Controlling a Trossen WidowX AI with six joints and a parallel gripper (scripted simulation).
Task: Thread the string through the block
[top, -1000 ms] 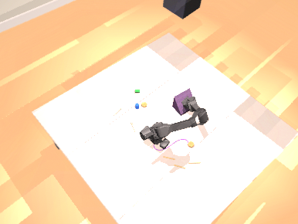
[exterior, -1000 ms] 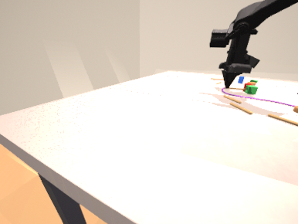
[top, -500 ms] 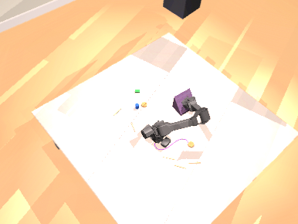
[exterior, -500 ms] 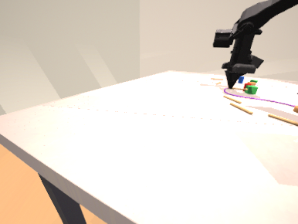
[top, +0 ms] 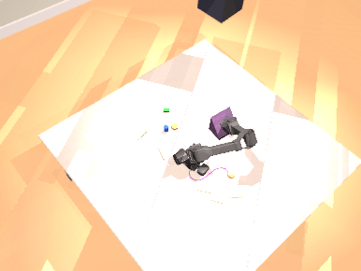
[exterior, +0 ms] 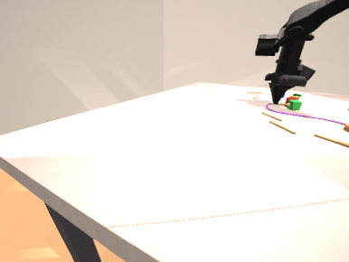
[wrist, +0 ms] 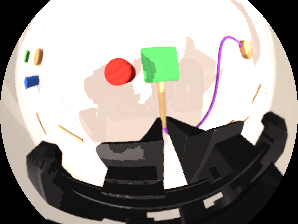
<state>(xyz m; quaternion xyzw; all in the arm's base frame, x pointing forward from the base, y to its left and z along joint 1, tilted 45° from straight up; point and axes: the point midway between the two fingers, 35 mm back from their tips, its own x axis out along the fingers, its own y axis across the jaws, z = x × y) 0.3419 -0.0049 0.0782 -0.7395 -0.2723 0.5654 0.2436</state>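
My gripper (exterior: pixel 276 101) (wrist: pixel 162 120) is shut on the wooden stick (wrist: pixel 162 102) on the string, close above the table. The stick points away from the fingertips, and its far end meets the near side of the green block (exterior: pixel 295 105) (wrist: pixel 160 64). Whether the tip is inside a hole cannot be seen. The purple string (top: pixel 196 179) (exterior: pixel 312 117) (wrist: pixel 218 85) runs in a curve from the fingertips to the round wooden button (top: pixel 231 175) (exterior: pixel 346 127) (wrist: pixel 245 49). In the top view the arm hides the fingertips and the block.
A red cylinder (wrist: pixel 118 71) stands just left of the block in the wrist view. A blue piece (top: pixel 166 128) (wrist: pixel 32 81), a wooden disc (top: pixel 174 126) (wrist: pixel 38 56) and a small green piece (top: pixel 166 110) (wrist: pixel 26 56) lie farther left. Several loose sticks lie around. A purple wedge is beside the arm's base.
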